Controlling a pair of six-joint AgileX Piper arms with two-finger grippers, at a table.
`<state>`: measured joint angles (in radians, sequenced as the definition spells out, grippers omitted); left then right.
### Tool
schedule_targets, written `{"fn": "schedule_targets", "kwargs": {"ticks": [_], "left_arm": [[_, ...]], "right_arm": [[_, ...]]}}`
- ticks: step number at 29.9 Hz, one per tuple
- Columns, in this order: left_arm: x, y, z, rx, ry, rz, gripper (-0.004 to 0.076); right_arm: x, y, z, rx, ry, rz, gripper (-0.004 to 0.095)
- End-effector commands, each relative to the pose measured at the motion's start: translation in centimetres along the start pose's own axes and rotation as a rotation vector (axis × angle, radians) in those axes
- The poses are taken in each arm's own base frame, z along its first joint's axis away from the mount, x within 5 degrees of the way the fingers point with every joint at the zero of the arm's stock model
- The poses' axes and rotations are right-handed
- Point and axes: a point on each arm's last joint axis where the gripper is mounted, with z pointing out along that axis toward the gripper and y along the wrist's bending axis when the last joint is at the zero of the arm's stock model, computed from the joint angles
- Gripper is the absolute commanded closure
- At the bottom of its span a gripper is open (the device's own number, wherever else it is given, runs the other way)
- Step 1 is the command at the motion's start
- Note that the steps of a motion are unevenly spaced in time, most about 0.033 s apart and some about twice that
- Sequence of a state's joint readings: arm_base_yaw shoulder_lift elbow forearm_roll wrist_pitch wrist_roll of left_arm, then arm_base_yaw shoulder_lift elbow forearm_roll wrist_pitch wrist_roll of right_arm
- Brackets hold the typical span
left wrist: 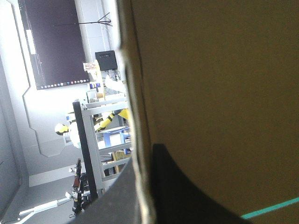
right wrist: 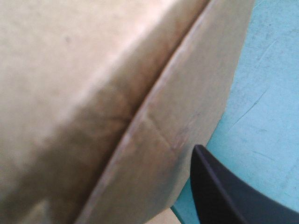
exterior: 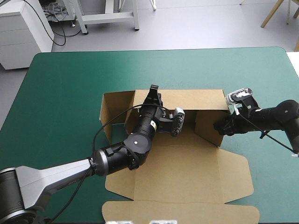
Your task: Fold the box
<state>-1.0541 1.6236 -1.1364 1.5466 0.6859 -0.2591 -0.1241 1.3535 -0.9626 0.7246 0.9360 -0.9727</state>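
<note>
The brown box [exterior: 187, 163] of matte, creased board sits central on the teal-green counter [exterior: 60, 93], far walls upright, lid flat. The left claw [exterior: 153, 89] is clamped on the far wall's rough edge. The right claw [exterior: 218, 127] meets the right wall; its state I cannot tell.

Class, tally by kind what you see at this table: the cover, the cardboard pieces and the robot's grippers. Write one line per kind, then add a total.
teal-green table cover: 1
brown box: 1
grippers: 2 (left gripper, right gripper)
Total: 4
</note>
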Motion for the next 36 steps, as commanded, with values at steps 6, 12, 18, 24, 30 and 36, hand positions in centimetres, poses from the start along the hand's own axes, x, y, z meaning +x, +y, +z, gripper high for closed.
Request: {"fn": "schedule_targets", "kwargs": {"ticks": [6,12,18,24,30,36], "left_arm": [[-0.2,-1.0,-0.3,0.013,-0.028,0.056,0.0734],[-0.4,-1.6,0.2,0.028,-0.023,0.069,0.0734],[-0.4,-1.6,0.2,0.025,-0.023,0.075,0.0734],[-0.3,-1.6,0.2,0.015,-0.014,0.044,0.0732],[-0.1,-1.5,0.2,0.008,0.007,0.039,0.0674],[-0.2,-1.3,0.2,-0.014,0.004,-0.005,0.0391]], "right_arm": [[-1.6,0.5,-1.2,0.017,-0.133,-0.051,0.0818],[-1.5,0.5,-1.1,0.024,-0.142,-0.047,0.0909],[-1.2,0.4,-0.8,0.025,-0.143,0.002,0.0908],[-1.1,0.4,-0.8,0.02,-0.141,0.053,0.0907],[-1.1,0.4,-0.8,0.017,-0.141,0.099,0.0907],[-1.1,0.4,-0.8,0.011,-0.134,0.136,0.0907]]}}
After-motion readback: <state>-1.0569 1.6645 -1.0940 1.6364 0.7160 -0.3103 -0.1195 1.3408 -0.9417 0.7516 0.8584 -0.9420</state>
